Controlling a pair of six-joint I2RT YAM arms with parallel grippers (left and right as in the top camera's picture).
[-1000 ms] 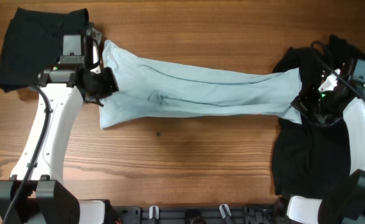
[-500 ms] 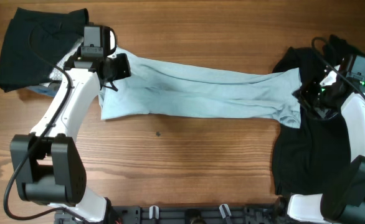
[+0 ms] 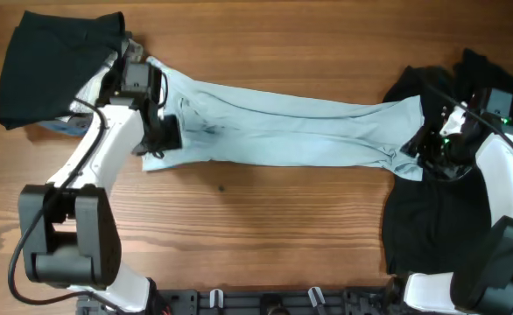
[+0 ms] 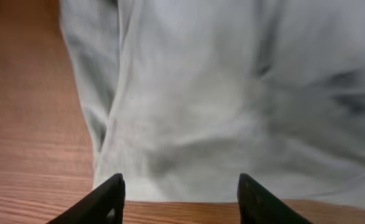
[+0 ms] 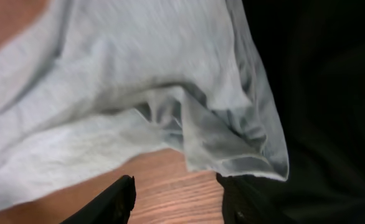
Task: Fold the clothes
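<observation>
While left claw (image 4: 181, 193) & right claw (image 5: 177, 190) gape empty, blue tee (image 3: 283, 131) lies stretched btwn them.

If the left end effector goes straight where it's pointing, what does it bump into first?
Probably the pale blue T-shirt: the left end effector points straight at it, jaws open, nothing in between. Its height above the cloth is unclear.

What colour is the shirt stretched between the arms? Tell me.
Pale sky blue, no pattern; the shirt shows best in the overhead view.
</observation>
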